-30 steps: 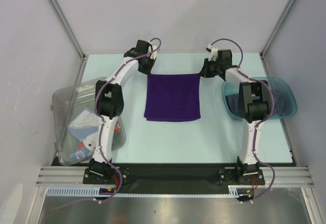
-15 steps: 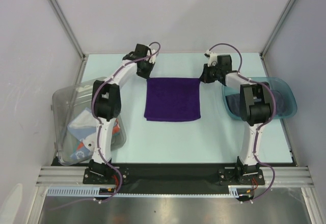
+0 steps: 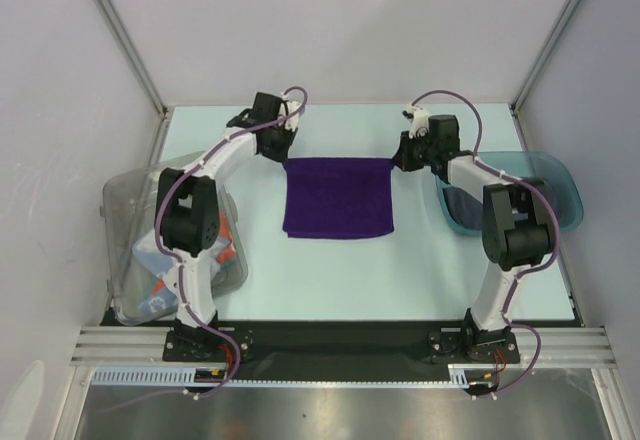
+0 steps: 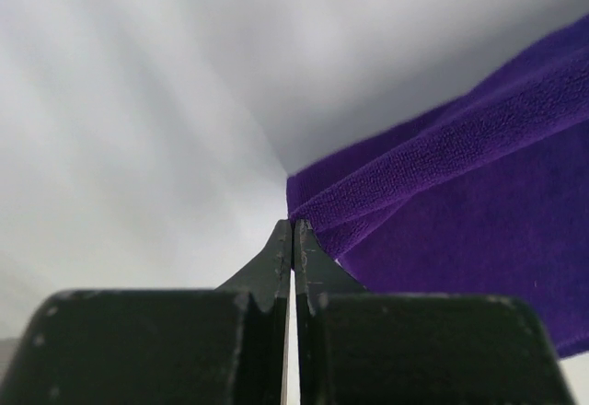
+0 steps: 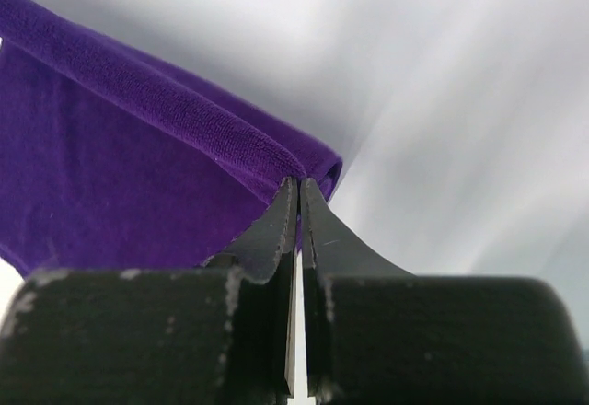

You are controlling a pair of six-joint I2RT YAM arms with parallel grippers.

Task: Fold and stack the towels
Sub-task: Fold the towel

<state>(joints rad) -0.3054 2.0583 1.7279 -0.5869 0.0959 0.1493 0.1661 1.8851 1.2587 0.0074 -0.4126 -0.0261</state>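
Note:
A purple towel [image 3: 338, 200] lies spread in the middle of the table. My left gripper [image 3: 284, 156] is shut on its far left corner, and my right gripper [image 3: 394, 162] is shut on its far right corner. In the left wrist view the closed gripper [image 4: 293, 225] pinches the folded purple towel [image 4: 460, 202] by its hem. In the right wrist view the closed gripper [image 5: 298, 184] pinches the rolled edge of the purple towel [image 5: 120, 147]. More towels, light blue and orange [image 3: 160, 290], lie in the bin at the left. A dark towel [image 3: 462, 205] lies in the tray at the right.
A clear plastic bin [image 3: 125, 205] stands tilted at the left table edge, partly behind my left arm. A teal translucent tray [image 3: 560, 195] sits at the right edge. White walls and metal posts close off the back and both sides.
Both grippers have come a little toward me with the towel's far corners, so its far edge now sits nearer. The elbows of both arms have dropped back toward their bases.

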